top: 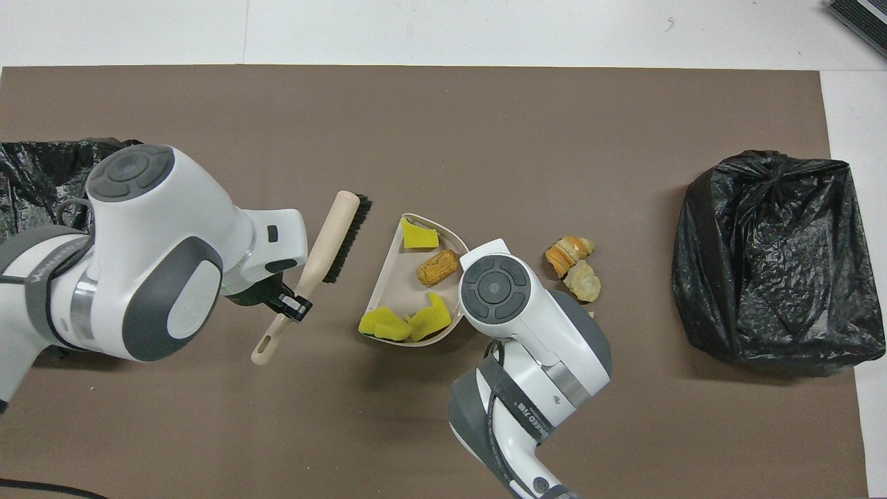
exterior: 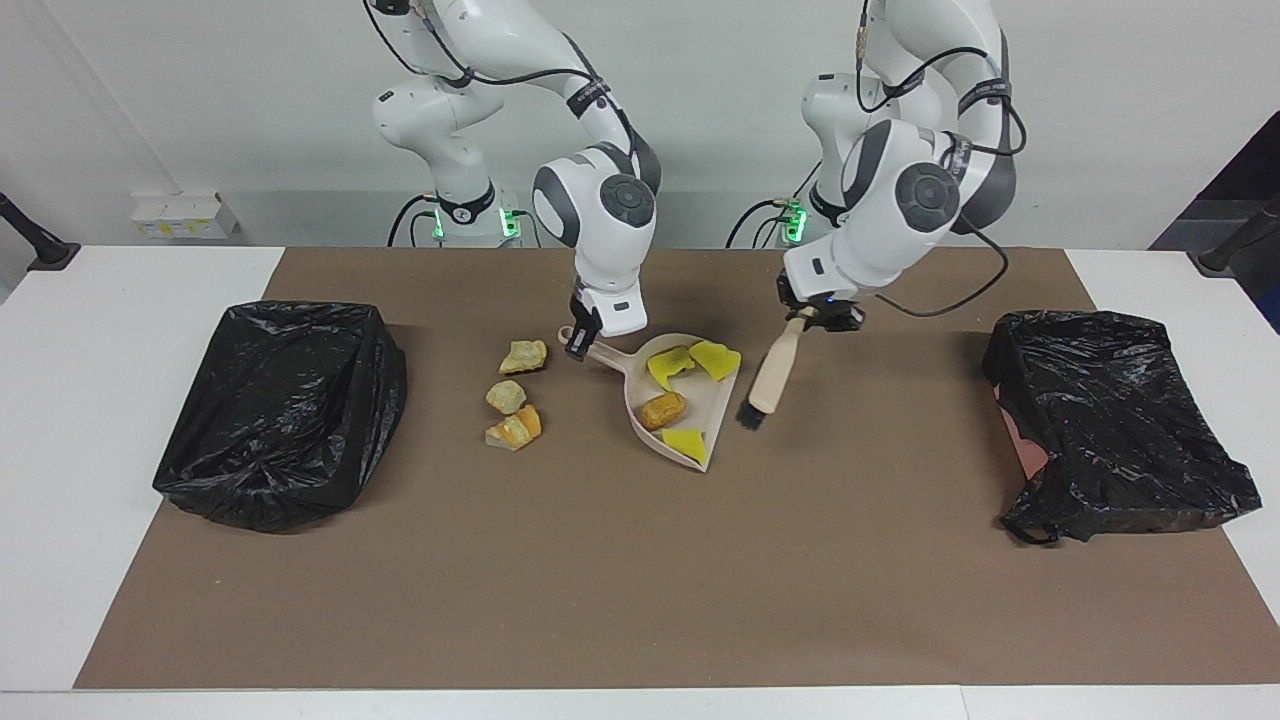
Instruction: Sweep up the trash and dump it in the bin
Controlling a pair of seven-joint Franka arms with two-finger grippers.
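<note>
My left gripper (exterior: 820,318) pinches the brush (exterior: 772,372) raised beside the dustpan (exterior: 720,398); my right gripper (exterior: 580,343) clamps the dustpan's handle. Four scraps (exterior: 664,409) lie in the pan mid-bench, three scraps (exterior: 512,397) lie on the mat just beside it

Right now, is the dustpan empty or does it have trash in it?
Loaded. The dustpan lies flat on the mat with three yellow sponge bits and an orange-brown lump in it; three scraps remain on the mat beside it.

Beige dustpan (exterior: 700,405), 3 yellow sponge bits (exterior: 712,358), orange-brown lump (exterior: 663,409), black bin bags (exterior: 285,410), brown mat (exterior: 640,580).
</note>
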